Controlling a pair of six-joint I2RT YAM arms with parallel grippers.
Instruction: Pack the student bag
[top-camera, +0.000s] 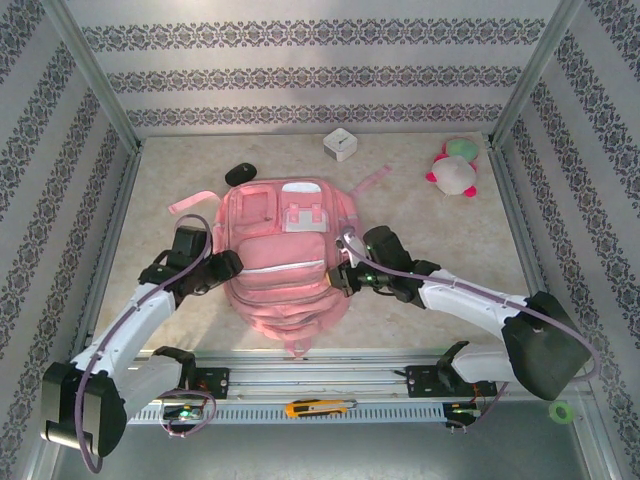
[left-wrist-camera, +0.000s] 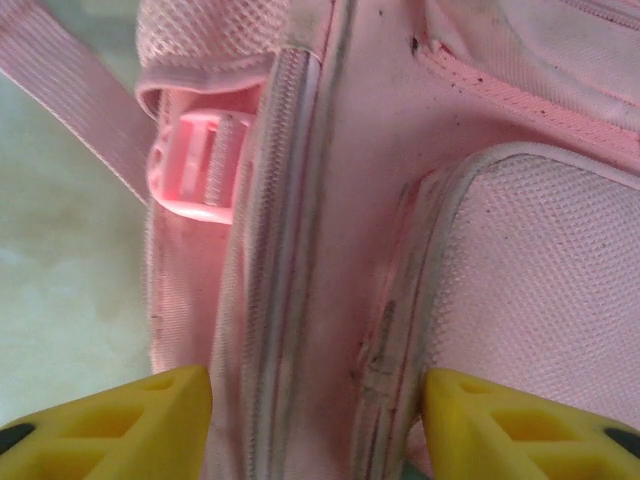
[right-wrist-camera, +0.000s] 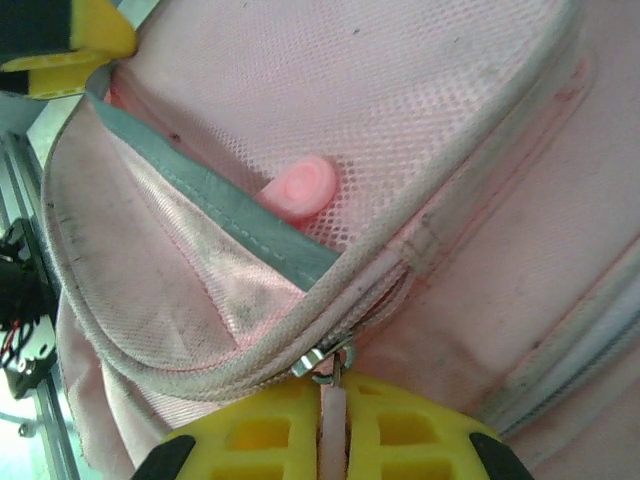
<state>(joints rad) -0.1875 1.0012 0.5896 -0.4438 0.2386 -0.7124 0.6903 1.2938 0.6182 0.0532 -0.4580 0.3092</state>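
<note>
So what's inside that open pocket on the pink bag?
A round pink thing peeks out of the open pocket of the student bag. The grey-edged fabric covers the rest of it and the pocket's bottom, so I can't tell what it is.

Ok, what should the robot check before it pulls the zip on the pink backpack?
1. Right gripper pinching the zipper pull: ok.
2. Left gripper clamping the student bag steady: not ok, its fingers are open astride a zip seam.
3. Pocket open wide enough: cannot tell, it is partly unzipped.
4. Round pink thing in front of the pocket's mesh clear of the zip: cannot tell.
5. Plush toy packed: not ok, it lies on the table.
</note>
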